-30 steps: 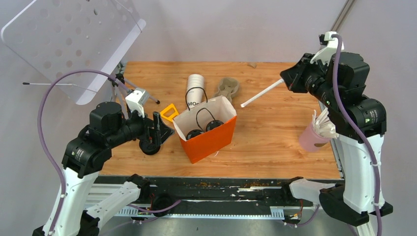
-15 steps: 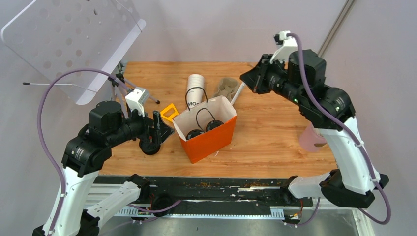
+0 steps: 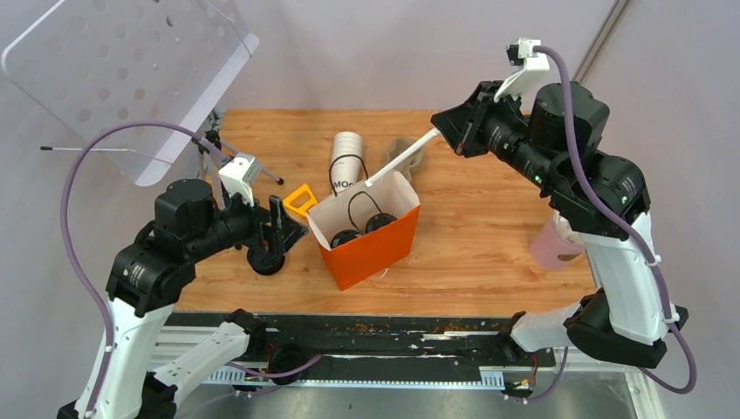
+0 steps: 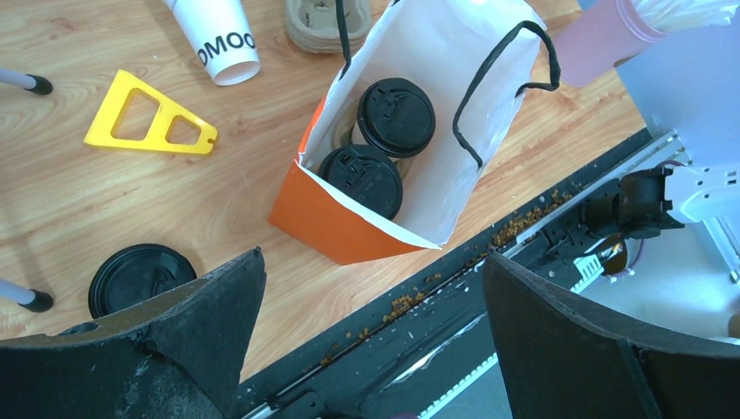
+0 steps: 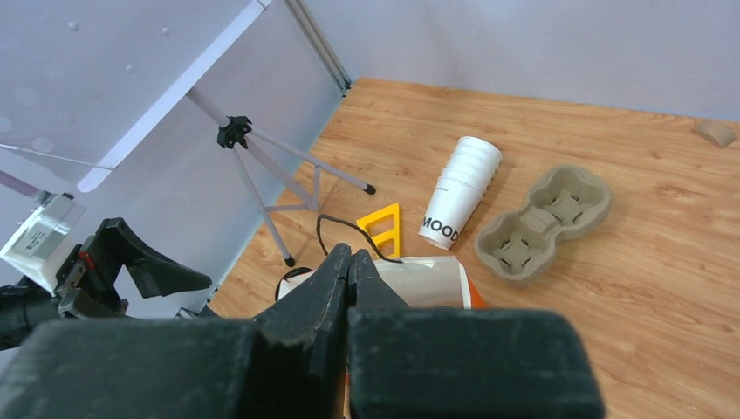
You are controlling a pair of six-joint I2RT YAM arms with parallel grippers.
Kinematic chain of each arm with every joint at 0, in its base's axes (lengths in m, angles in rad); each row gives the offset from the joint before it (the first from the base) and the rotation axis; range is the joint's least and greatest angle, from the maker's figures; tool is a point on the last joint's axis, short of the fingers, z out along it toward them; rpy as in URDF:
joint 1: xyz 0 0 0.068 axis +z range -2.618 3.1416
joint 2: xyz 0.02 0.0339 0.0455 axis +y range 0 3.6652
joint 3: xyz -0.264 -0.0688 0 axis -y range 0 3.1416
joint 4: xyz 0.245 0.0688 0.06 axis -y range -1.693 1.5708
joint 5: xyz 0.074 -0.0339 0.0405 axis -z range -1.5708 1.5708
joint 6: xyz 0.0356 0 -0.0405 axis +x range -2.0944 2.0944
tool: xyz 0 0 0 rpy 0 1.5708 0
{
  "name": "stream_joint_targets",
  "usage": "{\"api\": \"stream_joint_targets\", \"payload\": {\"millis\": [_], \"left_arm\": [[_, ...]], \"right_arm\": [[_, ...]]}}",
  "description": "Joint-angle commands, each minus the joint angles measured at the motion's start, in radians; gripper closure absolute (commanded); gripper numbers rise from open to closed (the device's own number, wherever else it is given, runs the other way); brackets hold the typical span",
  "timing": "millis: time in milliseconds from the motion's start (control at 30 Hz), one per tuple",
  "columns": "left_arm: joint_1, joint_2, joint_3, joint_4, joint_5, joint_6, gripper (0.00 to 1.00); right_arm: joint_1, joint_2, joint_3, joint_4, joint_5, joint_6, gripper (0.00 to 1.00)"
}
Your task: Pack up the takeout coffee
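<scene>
Two lidded cups in one bag; left hand wide beside it, right hand pinching one straw above.

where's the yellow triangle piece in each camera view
Top external: yellow triangle piece lies left of centre, just left of the orange bag.
Left wrist: the piece is upper left.
Right wrist: the piece is at centre.
Shared landmark: the stack of white cups lying near it.
</scene>
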Motion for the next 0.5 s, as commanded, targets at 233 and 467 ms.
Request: {"api": "stream_joint_targets", "payload": {"millis": [233, 467], "left_arm": [[-0.004, -0.006, 0.013, 0.011, 0.006, 0.016, 0.0], [-0.004, -0.019, -0.001, 0.014, -0.003, 0.014, 0.0]], "right_arm": [[0.048, -0.07, -0.137, 0.06, -0.016, 0.092, 1.0], [0.074, -0.075, -0.352, 0.249, -0.089, 0.147, 1.0]]}}
